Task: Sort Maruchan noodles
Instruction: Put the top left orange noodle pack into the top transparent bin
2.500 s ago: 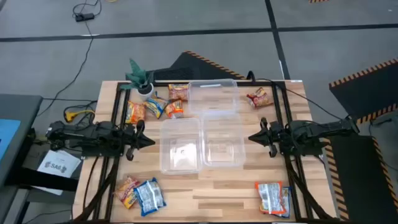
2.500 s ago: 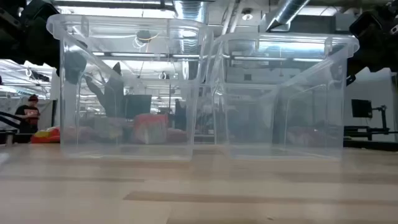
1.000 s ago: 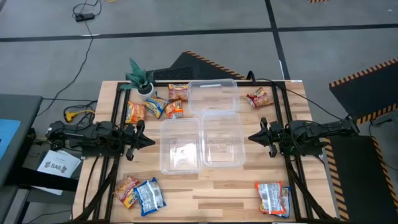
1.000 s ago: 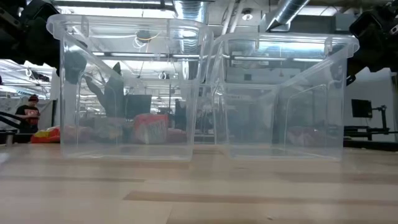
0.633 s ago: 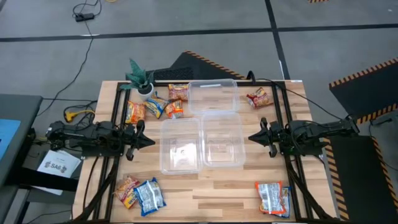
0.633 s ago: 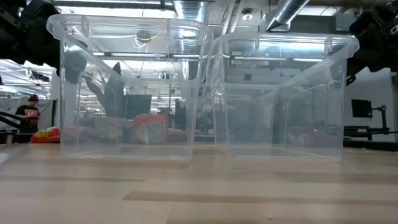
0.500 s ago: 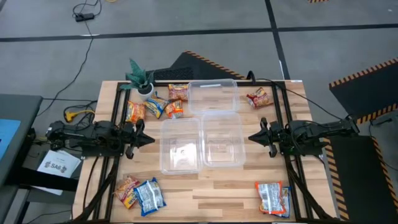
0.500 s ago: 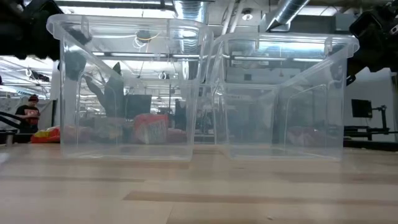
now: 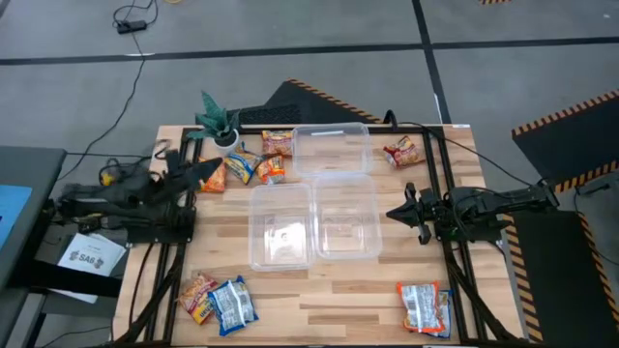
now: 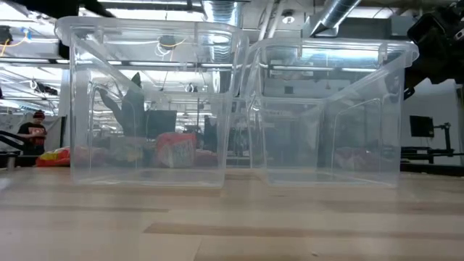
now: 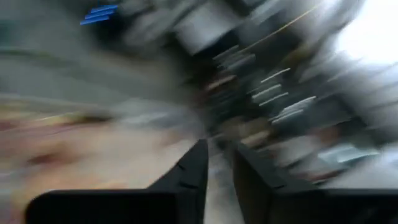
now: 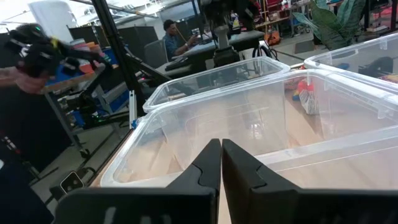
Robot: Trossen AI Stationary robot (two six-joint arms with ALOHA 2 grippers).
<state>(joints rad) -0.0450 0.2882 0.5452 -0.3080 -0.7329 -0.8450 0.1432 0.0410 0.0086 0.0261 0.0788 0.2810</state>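
Observation:
Several ramen packets lie flat on the wooden table. An orange packet (image 9: 212,175), a blue one (image 9: 240,166) and two orange-red ones (image 9: 274,156) sit far left by the plant. A red packet (image 9: 401,151) lies far right. An orange packet (image 9: 198,294) and a blue-white packet (image 9: 232,304) lie near left, and a white and orange-red packet (image 9: 424,307) near right. My left gripper (image 9: 205,170) hovers at the orange packet's left edge with a narrow gap (image 11: 219,155) between its fingers. My right gripper (image 9: 395,214) waits shut (image 12: 221,158) beside the right tub.
Three clear tubs stand mid-table: one far (image 9: 331,150), two side by side nearer (image 9: 281,224) (image 9: 348,224); they fill the low view (image 10: 148,101). A small potted plant (image 9: 218,121) stands at the far left corner. Bare wood lies between the near packets.
My left arm has swung from beside the left tub toward the table's far edge, ending at the packet cluster by the plant; it has risen in the low view's upper corner, and its wrist view is smeared by the motion.

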